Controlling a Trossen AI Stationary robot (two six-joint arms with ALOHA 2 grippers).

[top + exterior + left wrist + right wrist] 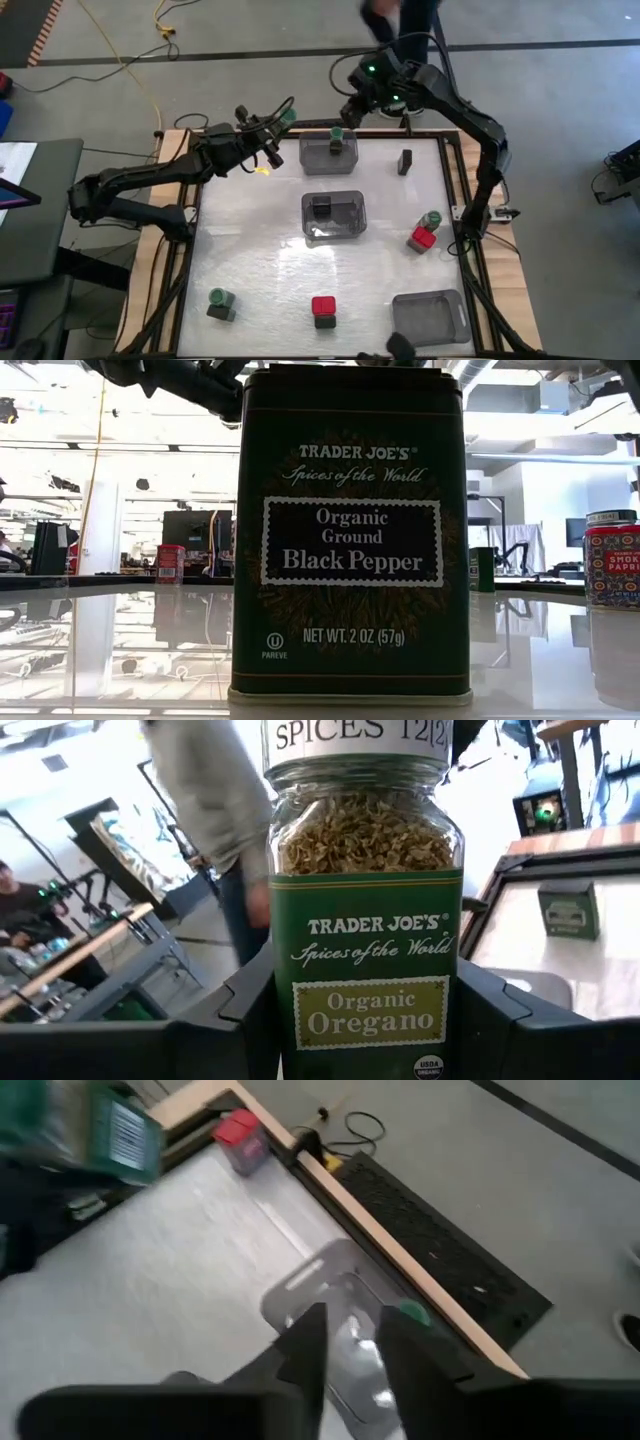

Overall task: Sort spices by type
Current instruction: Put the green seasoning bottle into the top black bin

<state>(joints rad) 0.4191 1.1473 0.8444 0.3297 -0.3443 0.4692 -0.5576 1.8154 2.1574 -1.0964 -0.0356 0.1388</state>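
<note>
My left gripper (278, 128) is shut on a green-labelled oregano jar (365, 920), held above the table's far left corner. My right gripper (352, 1345) hangs over the far grey bin (330, 152), its fingers a little apart with nothing between them. A green-capped jar (336, 138) stands in that bin, and its cap (411, 1315) shows just past my right fingers. The middle bin (333, 215) holds a black tin (321, 207). Loose spices stand on the table: a black tin (404, 160), a green jar (431, 219) beside a red one (421, 239), a green jar (220, 302) and a red one (323, 308). My left gripper pinches the oregano jar by the lower part of its glass body (290, 1020), one finger (235, 1020) on each side. The fingers come at it level and lie across the jar. The jar is lifted clear of the table and stands upright between the fingers in the left wrist view.
A third grey bin (432, 316) lies at the near right corner. A black pepper tin (350, 530) stands right before the low camera and hides most of that view, with a red tin (612, 565) to its right. A person (215, 810) stands beyond the far edge.
</note>
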